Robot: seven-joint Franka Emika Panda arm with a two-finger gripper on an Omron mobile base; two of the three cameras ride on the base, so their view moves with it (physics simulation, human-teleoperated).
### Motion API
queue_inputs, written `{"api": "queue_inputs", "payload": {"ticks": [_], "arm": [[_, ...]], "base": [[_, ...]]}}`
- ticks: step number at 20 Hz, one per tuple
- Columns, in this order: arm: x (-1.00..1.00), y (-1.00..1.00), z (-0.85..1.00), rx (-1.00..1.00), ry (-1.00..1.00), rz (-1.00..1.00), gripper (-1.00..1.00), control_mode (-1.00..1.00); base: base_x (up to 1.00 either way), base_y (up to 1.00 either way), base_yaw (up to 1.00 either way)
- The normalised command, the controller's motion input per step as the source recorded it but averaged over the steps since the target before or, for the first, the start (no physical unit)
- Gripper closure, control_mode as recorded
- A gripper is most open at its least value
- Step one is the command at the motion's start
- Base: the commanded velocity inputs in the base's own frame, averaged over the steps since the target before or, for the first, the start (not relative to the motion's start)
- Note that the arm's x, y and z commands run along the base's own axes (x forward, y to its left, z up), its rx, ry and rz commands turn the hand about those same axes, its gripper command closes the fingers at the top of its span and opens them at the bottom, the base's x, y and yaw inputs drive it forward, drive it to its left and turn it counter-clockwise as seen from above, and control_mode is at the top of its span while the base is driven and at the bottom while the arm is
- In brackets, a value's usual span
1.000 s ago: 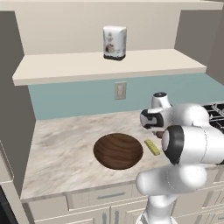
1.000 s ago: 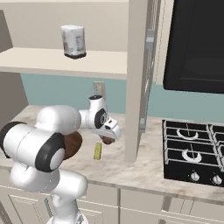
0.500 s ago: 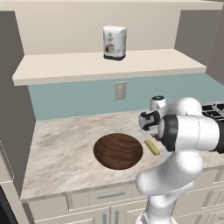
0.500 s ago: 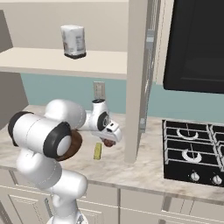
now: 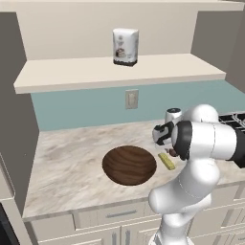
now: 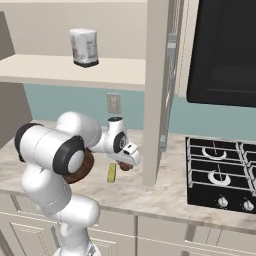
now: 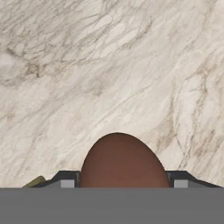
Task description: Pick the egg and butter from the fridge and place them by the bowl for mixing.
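Reddish-brown egg (image 7: 124,162) — veined marble counter (image 7: 109,65)

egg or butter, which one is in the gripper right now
The egg: the reddish-brown ball sits between the gripper's jaws. The pale-yellow butter lies loose on the counter beside the bowl.

I'm looking at a marbled beige counter (image 5: 72,162) with cream cabinet drawers (image 5: 110,217) below. Teal backsplash (image 5: 81,107) carries a pale outlet plate (image 5: 131,99). Above, a cream shelf (image 5: 119,72) holds a white canister (image 5: 125,46). To the right I see a black cooktop (image 6: 220,172) under a dark microwave (image 6: 222,50).
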Motion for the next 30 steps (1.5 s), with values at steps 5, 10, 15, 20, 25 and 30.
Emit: {"api": "queue_inputs", "payload": {"ticks": [5, 10, 15, 20, 25, 30], "arm": [[0.00, -0.06, -0.26, 0.02, 0.00, -0.05, 1.00, -1.00], [0.00, -0.06, -0.26, 0.02, 0.00, -0.06, 1.00, -1.00], [-0.03, -0.02, -0.23, 0.01, 0.00, -0.06, -1.00, -1.00], [-0.09, -0.01, -0.03, 0.01, -0.04, -0.03, -1.00, -1.00], [-0.12, 0.00, 0.03, 0.01, -0.07, -0.01, -1.00, -1.00], [-0.11, 0.02, 0.12, 0.01, -0.02, -0.01, -1.00, -1.00]], "base": [[0.00, 0.00, 0.00], [0.00, 0.00, 0.00], [0.00, 0.00, 0.00], [0.00, 0.00, 0.00], [0.00, 0.00, 0.00], [0.00, 0.00, 0.00]]}}
